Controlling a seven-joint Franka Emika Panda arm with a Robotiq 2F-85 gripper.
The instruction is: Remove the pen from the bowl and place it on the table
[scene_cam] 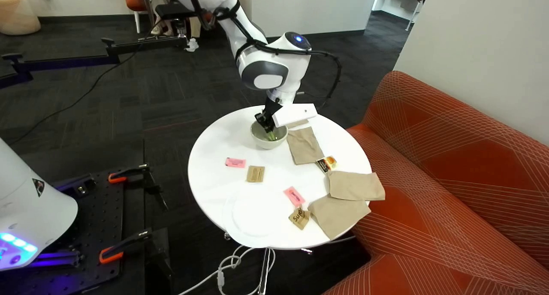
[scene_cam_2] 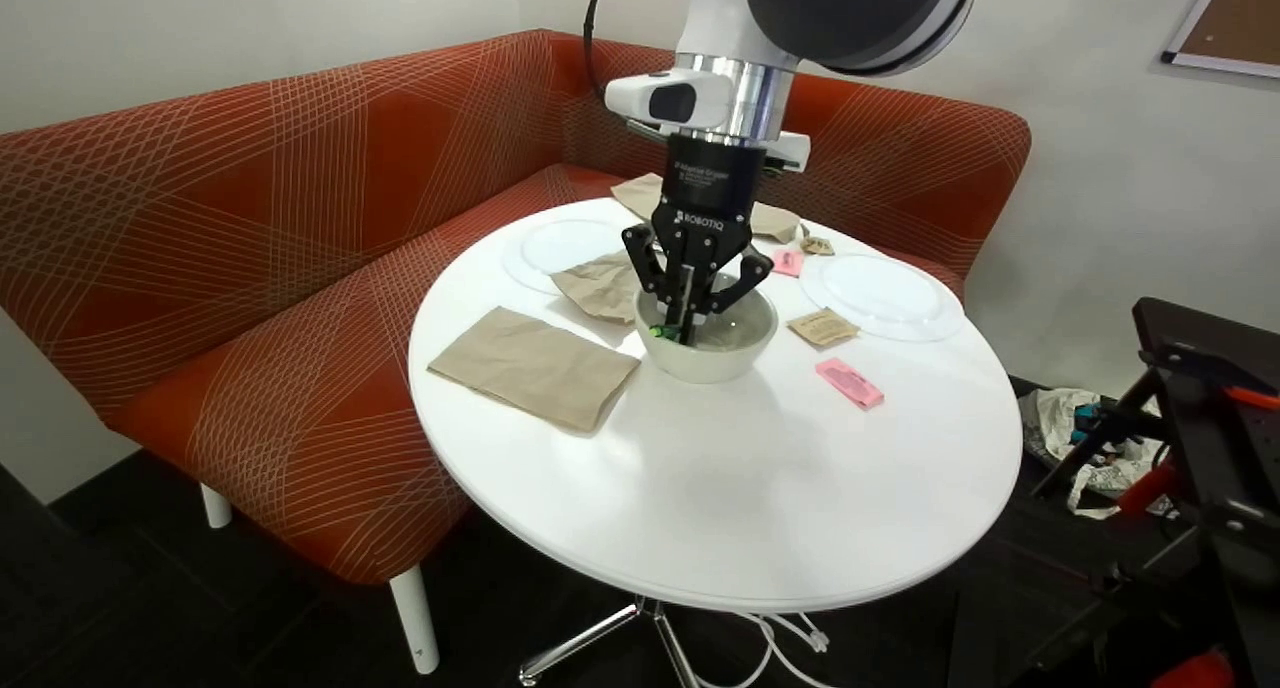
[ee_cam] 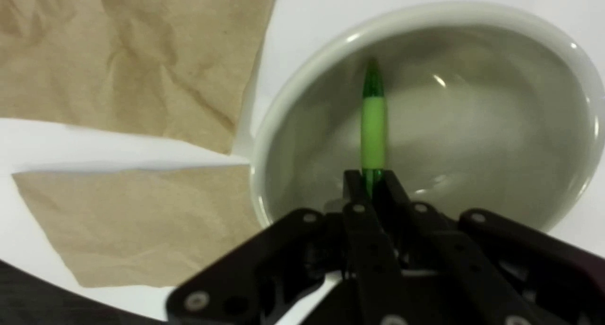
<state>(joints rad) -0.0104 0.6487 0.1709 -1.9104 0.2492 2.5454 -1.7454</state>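
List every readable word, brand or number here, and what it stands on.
"ROBOTIQ": the gripper, in an exterior view; finer lettering above it is too small to read.
"Su...": a tan packet; the rest is unclear.
Too blurred to read: print on the pink packets, other tan packet and yellow-and-black packet.
No legible numbers.

I log free room: broad bare stretch of tabletop (scene_cam_2: 790, 488), from bowl (scene_cam_2: 712, 365) to near edge, in an exterior view; bowl hollow, right of the pen (ee_cam: 373, 131), in the wrist view; obstacles: bowl wall, round my tool (ee_cam: 372, 185), barring it sideways; brown paper sheets (scene_cam_2: 540, 368), close beside the bowl; in an exterior view, pink packet (scene_cam_2: 849, 383) and tan packet (scene_cam_2: 823, 327) right of the bowl, orange-red sofa (scene_cam_2: 300, 198) left of and behind the tabletop.
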